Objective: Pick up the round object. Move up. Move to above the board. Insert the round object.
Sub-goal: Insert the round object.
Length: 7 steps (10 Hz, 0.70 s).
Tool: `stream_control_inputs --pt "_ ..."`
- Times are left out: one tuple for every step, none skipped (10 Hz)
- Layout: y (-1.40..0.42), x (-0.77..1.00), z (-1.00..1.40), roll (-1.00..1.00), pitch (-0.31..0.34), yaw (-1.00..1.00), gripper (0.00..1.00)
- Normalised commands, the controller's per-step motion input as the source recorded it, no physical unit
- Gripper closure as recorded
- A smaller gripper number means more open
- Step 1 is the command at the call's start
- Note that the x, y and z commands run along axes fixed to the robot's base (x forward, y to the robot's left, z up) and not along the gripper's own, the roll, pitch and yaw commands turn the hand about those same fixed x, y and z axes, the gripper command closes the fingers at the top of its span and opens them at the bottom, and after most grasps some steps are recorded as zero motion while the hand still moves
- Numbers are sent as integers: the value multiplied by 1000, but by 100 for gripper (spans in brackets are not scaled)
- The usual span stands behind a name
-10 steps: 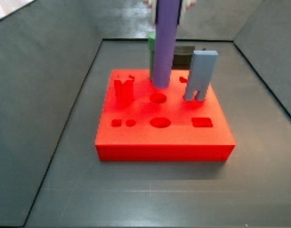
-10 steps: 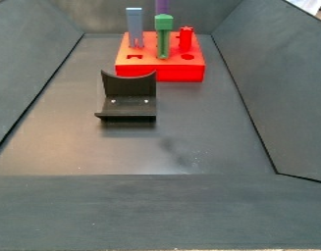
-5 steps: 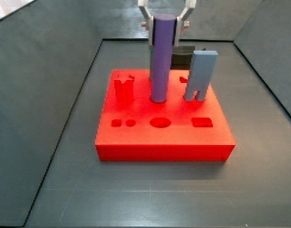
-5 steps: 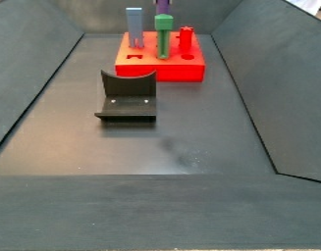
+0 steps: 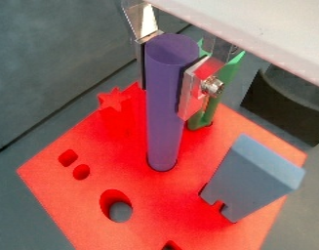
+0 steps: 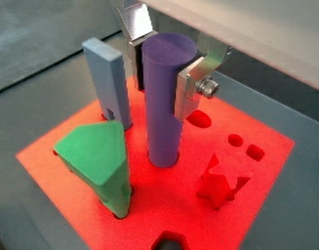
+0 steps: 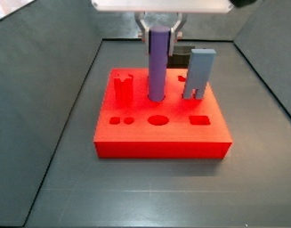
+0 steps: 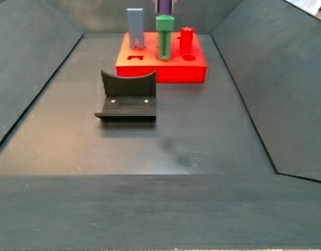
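Note:
The round object, a tall purple peg [image 5: 169, 107], stands upright with its lower end in the red board [image 5: 84, 146]. It also shows in the wrist view [image 6: 166, 98] and in both side views [image 7: 161, 67] [image 8: 164, 6]. My gripper [image 5: 171, 63] is directly above the board, with its silver fingers [image 5: 196, 86] closed on the peg's top from both sides. The gripper shows in the wrist view [image 6: 162, 63] and in a side view [image 7: 163, 28] as well. The board also shows in the other views [image 6: 188, 200] [image 7: 159, 144] [image 8: 163, 69].
A grey-blue rectangular peg [image 7: 201, 71] [image 6: 107, 83], a green pointed peg [image 6: 103, 161] [image 8: 163, 34] and a red star peg [image 7: 123, 89] stand in the board around the purple one. A round hole [image 7: 159, 118] and a square hole [image 7: 200, 119] are open. The fixture [image 8: 128, 95] stands beside the board.
The gripper has come down with the purple peg. The peg's top is lower than before and its lower end now sits in the board.

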Motion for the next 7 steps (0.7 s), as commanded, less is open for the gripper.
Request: stream_control_inputs --pt "-20 -14 -369 51 -110 0 100" --pt "-6 -6 -400 64 -116 0 100" --pt "-17 -6 -400 91 -113 0 100" --pt "-100 0 -360 120 -104 6 100" --pt "0 -60 -137 -26 -151 9 100" --pt "0 0 0 0 -11 23 100" --pt "0 0 0 0 0 0 100"
